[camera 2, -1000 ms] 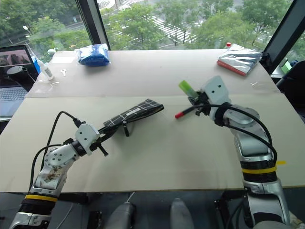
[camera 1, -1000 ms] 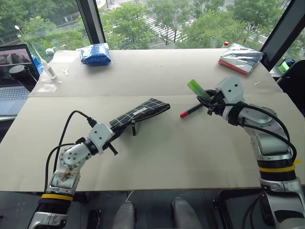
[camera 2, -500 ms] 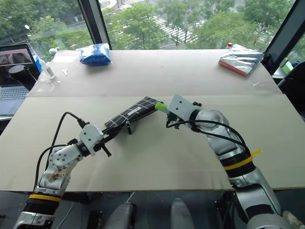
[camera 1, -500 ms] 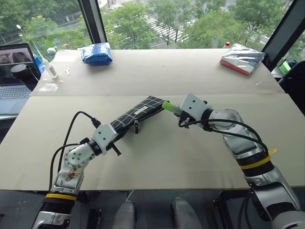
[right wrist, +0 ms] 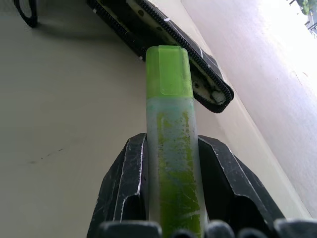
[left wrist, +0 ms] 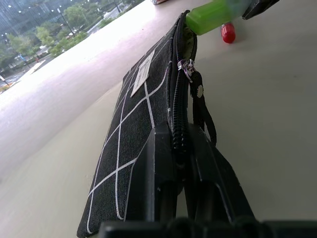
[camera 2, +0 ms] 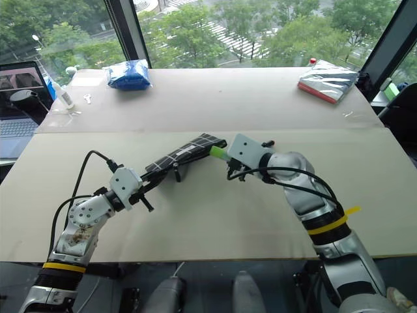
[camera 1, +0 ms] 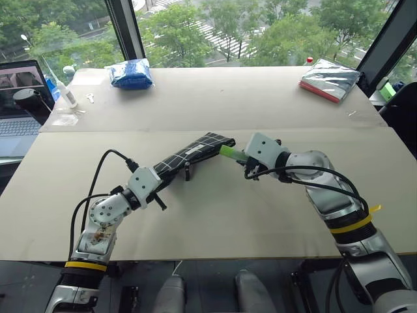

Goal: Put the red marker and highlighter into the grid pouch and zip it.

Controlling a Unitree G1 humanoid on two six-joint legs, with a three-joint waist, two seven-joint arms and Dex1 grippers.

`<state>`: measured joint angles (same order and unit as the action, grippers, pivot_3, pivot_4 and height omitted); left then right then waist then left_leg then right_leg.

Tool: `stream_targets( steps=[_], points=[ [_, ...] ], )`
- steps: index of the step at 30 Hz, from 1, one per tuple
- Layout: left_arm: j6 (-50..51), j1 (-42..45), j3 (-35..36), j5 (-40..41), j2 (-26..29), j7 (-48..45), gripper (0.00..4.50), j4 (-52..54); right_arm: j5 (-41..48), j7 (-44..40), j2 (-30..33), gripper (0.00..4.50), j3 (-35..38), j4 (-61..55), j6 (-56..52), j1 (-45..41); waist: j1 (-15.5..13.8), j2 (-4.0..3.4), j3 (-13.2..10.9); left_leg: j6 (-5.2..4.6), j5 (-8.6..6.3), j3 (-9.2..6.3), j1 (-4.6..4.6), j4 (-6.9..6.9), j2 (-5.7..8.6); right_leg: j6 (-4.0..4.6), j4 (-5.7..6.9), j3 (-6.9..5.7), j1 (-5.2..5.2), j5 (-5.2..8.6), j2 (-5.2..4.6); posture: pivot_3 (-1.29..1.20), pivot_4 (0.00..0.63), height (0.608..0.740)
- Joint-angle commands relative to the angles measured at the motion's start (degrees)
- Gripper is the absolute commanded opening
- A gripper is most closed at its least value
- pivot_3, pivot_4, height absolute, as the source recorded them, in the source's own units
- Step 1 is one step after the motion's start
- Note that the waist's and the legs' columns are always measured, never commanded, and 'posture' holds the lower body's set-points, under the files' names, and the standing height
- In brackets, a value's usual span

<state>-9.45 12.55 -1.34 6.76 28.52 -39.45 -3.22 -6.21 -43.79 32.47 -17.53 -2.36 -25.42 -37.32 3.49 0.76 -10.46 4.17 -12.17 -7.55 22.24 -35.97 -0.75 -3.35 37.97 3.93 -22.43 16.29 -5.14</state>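
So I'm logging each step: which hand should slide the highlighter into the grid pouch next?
The right hand: it already grips the highlighter, whose cap sits at the grid pouch mouth. The left hand is shut on the pouch's other end, steadying it.

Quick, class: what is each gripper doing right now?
Left gripper: shut on the grid pouch.
Right gripper: shut on the highlighter.

Bare table point(camera 1: 215, 222) all around grid pouch point(camera 1: 189, 153), except for the red marker near its mouth.
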Motion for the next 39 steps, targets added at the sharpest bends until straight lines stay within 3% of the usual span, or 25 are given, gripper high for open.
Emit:
stream_targets(
  steps=[1,17,24,39],
  points=[
    [0.09,0.43,-0.11,-0.02,0.1,-0.28,0.0,1.18,-0.8,0.22,-0.74,1.05,0.13,-0.36,0.04,-1.74,-0.01,0.0,0.0,0.0,0.0,0.0,0.0,0.0,0.0,0.0,0.0,0.0,0.0,0.0,0.0,0.0,0.15,0.74],
    [-1.22,-0.37,-2.11,-1.81,1.13,-2.59,0.0,1.28,-5.34,-2.01,-3.07,1.05,-4.08,4.27,6.98,-8.29,0.23,0.0,0.0,0.0,0.0,0.0,0.01,0.0,0.0,0.0,0.02,0.0,-0.03,0.0,0.0,0.0,0.15,0.74],
    [-0.2,0.68,-1.94,-1.22,0.86,-3.02,0.0,1.6,-16.26,1.12,-1.29,1.05,-12.02,5.47,24.27,-7.68,0.35,0.0,0.0,0.0,0.0,0.0,0.01,0.02,0.0,0.0,0.02,0.0,-0.06,0.0,0.0,0.0,0.15,0.74],
    [3.83,0.33,-0.99,3.85,0.07,-4.6,0.0,4.93,-28.59,15.8,-2.33,1.05,-12.86,16.89,54.46,-12.26,0.37,0.0,0.0,0.0,0.0,0.0,0.01,0.02,0.0,0.01,0.03,0.0,-0.06,-0.01,0.0,0.0,0.15,0.74]
  ],
)
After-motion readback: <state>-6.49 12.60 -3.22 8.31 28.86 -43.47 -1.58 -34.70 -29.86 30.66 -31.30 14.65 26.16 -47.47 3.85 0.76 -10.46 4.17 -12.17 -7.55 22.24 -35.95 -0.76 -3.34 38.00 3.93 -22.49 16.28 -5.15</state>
